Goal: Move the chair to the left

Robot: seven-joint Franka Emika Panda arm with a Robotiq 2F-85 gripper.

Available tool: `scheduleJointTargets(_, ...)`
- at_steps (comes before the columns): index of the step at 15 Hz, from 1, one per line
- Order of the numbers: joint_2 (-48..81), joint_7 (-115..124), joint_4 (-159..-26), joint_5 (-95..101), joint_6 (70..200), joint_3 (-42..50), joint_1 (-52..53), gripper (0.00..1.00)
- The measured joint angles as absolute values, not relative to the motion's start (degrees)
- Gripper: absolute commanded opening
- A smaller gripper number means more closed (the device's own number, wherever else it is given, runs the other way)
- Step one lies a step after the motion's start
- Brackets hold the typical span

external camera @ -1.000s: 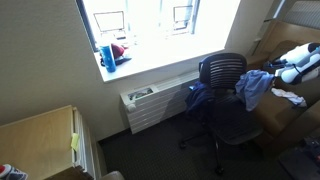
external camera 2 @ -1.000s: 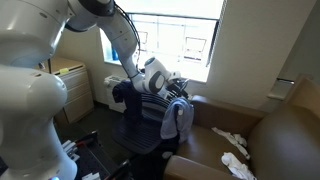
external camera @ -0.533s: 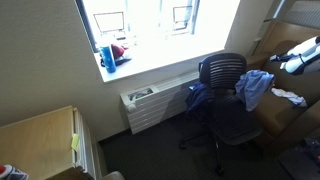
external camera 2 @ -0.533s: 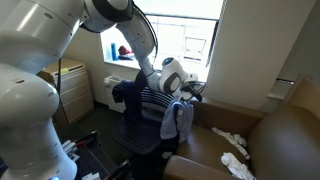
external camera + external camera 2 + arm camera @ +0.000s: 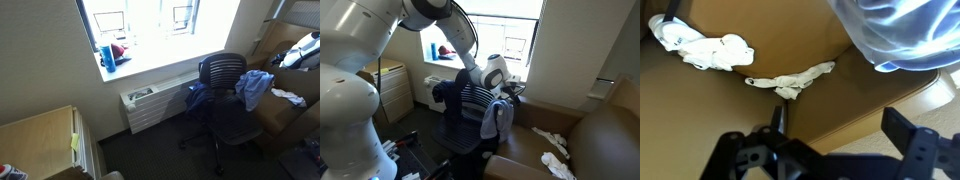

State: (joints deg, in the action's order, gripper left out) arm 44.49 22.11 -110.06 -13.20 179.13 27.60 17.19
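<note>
The dark swivel chair stands by the window radiator, with blue clothes draped over its armrest. In the exterior view from behind the arm the chair shows its ribbed back, with the blue cloth hanging on its side. My gripper hovers just beside the chair's upper edge, above the cloth. In the wrist view my gripper is open and empty, and the blue cloth shows at the top right.
A large brown armchair with white cloths on its seat stands next to the chair. White cloths lie on the brown seat in the wrist view. A radiator and a wooden cabinet stand along the wall.
The gripper has moved to the right along the chair's top edge, toward the brown armchair. The chair has not moved.
</note>
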Motion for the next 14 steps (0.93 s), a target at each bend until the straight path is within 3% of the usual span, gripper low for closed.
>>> scheduleJointTargets(5, 44.11, 22.08, -109.2, -12.84, 169.64, 20.6, 13.03, 1.0)
scheduleJointTargets(14, 44.45, 22.24, -108.87, -11.19, 167.96, 20.49, 12.48, 1.0)
